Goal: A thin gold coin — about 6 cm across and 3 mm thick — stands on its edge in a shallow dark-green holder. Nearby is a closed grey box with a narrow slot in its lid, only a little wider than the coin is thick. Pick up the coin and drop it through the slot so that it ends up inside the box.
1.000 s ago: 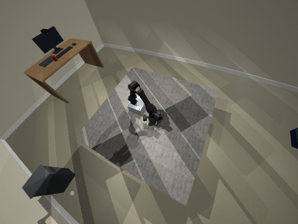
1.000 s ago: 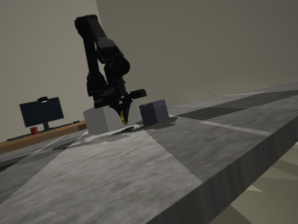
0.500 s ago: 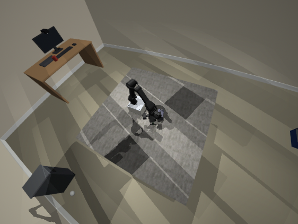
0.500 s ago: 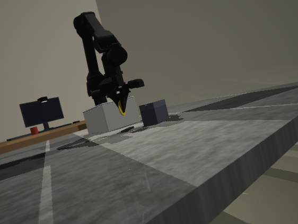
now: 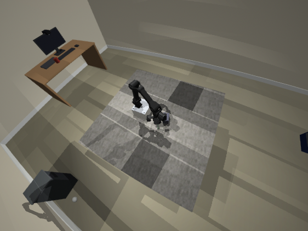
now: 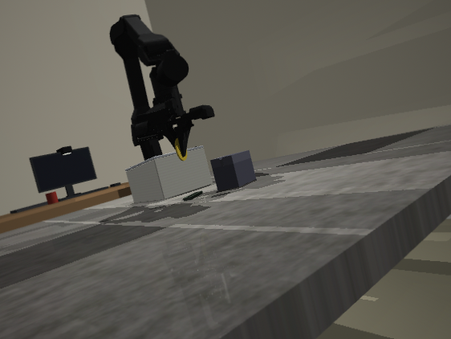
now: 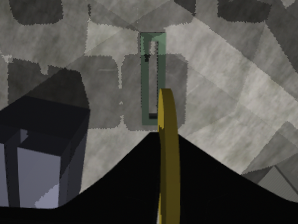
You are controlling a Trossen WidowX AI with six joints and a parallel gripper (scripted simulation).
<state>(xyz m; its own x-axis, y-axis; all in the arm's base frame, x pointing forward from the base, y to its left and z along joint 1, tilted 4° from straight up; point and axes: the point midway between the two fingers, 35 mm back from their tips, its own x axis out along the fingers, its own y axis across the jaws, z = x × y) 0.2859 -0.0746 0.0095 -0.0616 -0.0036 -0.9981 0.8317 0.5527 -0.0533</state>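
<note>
My gripper is shut on the gold coin, which it holds on edge well above the mat. The dark-green holder lies flat and empty on the mat below the coin. The closed grey box stands on the mat just to the right of the holder in the exterior view, and at the lower left of the wrist view. Its slot shows as a dark strip in the lid.
The arm's white base block stands right behind the holder. The grey patterned mat ends in a raised edge at the front right. A desk with a monitor stands far off by the wall.
</note>
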